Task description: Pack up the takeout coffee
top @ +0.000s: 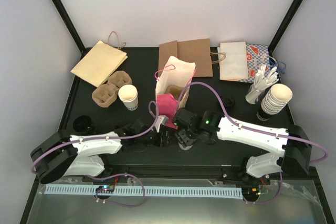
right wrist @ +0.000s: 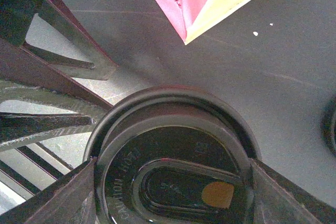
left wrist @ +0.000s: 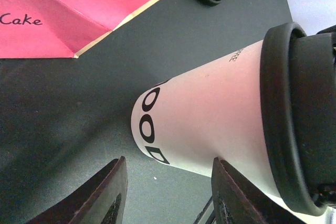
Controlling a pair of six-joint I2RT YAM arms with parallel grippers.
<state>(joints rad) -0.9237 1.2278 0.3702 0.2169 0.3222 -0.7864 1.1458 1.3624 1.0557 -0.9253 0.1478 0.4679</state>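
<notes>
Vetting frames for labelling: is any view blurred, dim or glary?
Top external: sharp, evenly lit, no strong glare. Left wrist: lidded cup and its print crisp, left fingers slightly soft. Right wrist: black lid close up, dim and soft, right fingers blurred.

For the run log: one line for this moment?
right fingers: shut on black lid of white paper cup | left fingers: open by cup base | pink paper bag: standing open, cup outside

Matt paper cup (left wrist: 199, 124), glossy plastic lid (right wrist: 173, 177)
</notes>
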